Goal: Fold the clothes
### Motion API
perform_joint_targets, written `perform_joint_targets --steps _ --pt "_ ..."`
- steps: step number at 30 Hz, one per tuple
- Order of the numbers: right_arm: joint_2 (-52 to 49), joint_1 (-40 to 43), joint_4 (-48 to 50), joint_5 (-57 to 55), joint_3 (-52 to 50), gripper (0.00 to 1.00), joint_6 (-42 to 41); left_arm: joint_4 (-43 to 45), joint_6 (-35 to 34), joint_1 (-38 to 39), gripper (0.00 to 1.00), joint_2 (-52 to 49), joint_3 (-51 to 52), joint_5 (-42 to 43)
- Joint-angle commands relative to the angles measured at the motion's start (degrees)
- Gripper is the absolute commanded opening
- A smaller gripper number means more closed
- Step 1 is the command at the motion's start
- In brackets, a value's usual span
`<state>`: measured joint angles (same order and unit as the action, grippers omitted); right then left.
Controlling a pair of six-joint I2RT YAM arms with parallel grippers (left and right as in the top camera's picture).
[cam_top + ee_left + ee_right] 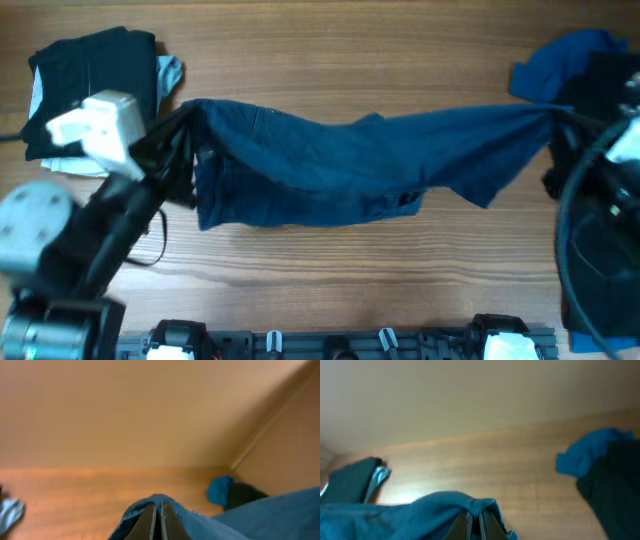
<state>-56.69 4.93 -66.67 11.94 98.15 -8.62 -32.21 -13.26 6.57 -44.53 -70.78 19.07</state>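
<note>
The left hand (188,130) and right hand (556,116), both pressed together, each pinched an end of the dark blue shorts (330,160), stretching them across the desk (350,270), probably to flatten them for folding.

A wood-grain tabletop (330,285) in warm brown, its boards running left to right, fills the overhead view. A thin black cable (162,238) loops across it at near left. Along the near edge runs a dark rail (330,346) carrying small pale clips. In the wrist views a plain tan wall (125,410) rises at the far side of the tabletop; a straight corner seam (270,427) slants down to meet the wood at right. A patch of glare shines on the wood in the right wrist view.
</note>
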Motion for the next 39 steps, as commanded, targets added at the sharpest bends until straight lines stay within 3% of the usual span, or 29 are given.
perform_joint_targets --steps 1,9,13,18,23,39 --pt "0.5 -0.1 -2.8 -4.3 7.5 0.04 1.2 0.4 -1.3 -0.3 0.04 2.6 -6.1 4.0" --pt "0.4 -0.1 -10.5 -6.1 20.2 0.04 2.1 0.4 -4.0 -0.3 0.04 3.4 -16.0 10.5" --pt "0.4 -0.1 -14.8 -7.4 26.4 0.04 2.3 0.4 -4.5 -0.3 0.04 3.4 -18.4 17.5" --pt "0.4 -0.1 -19.4 -9.5 34.0 0.04 2.3 1.2 -9.2 -0.3 0.04 3.9 -18.6 19.9" --pt "0.4 -0.1 -21.3 -9.5 39.1 0.04 2.3 4.6 -11.3 -0.3 0.04 4.8 -18.9 21.4" --pt "0.4 -0.1 -25.2 -12.5 46.8 0.04 1.0 2.6 -12.5 -0.4 0.04 4.9 -22.3 20.0"
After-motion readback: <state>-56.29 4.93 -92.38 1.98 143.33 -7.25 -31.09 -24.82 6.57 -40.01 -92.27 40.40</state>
